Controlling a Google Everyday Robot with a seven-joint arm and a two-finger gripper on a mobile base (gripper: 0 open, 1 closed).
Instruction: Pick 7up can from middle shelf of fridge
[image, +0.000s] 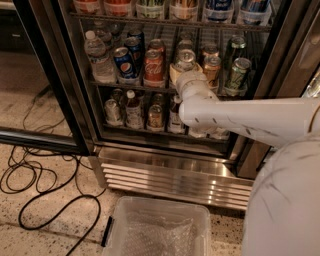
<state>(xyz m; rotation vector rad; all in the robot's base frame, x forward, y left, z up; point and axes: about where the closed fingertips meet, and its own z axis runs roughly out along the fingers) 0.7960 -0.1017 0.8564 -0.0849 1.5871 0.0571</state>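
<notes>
The white arm (250, 120) extends in from the right, its claw (185, 71) at the far end, pointing away.

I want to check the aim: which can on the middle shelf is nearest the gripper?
The 7up can, pale with a shiny top, between the red can and the gold-tan can; the gripper is right at it.

tool (186, 71) on middle shelf (131, 85), hemmed between red can (154, 68) and gold can (212, 70).
</notes>
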